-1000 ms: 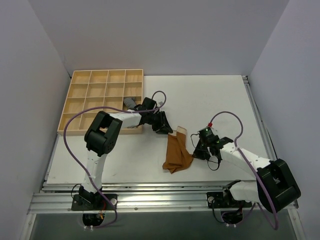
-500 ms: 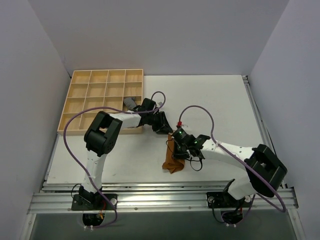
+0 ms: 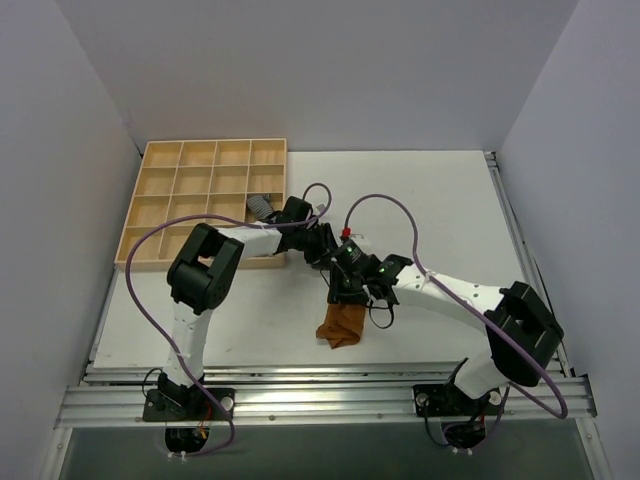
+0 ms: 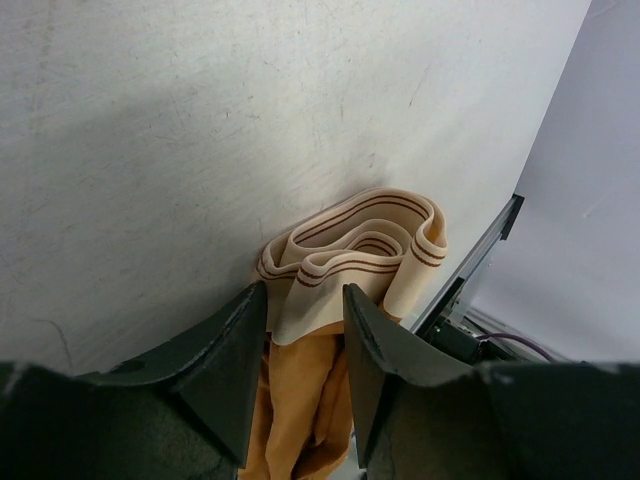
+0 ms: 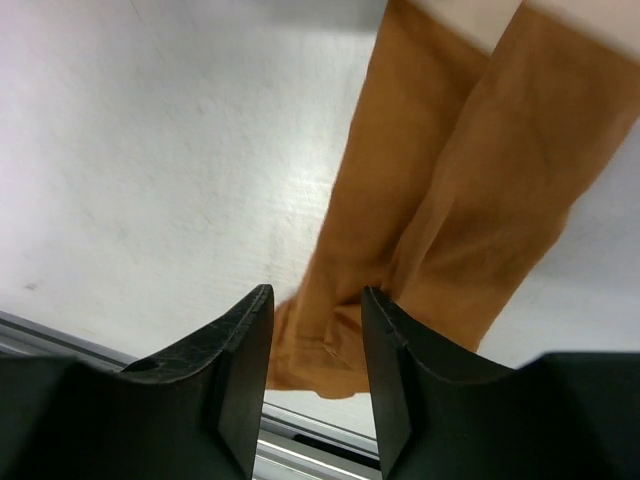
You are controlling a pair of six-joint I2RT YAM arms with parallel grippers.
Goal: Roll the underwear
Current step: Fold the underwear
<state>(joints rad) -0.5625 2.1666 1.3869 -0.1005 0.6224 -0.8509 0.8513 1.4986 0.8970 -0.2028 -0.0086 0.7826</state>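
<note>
**Position of the workpiece.** The underwear point(image 3: 340, 322) lies on the counter point(image 3: 440, 200), roughly midway between the two arm bases. Its long axis runs from the far side toward the near edge. The pale beige band point(image 4: 360, 235) is the far end, bunched in loose folds. The caramel tail is the near end and lies free.

**Left hand** point(image 3: 325, 247). It is located at the band end, on the far-left side. The wrist view shows its fingers point(image 4: 225, 370) part open, with band fabric passing between them. This is judged not to be a pinch grip on the band.

**Right hand** point(image 3: 347, 284). It is located over the upper part of the garment, just beside the left hand. Its fingers point(image 5: 235, 360) stand a narrow gap apart, with caramel cloth visible beyond them. Whether they clamp any cloth cannot be determined.

**Governing relation.** Both hands are at the band end, and the free tail lies away from them toward the near edge. A roll would therefore have to travel along this far-to-near axis.
</note>
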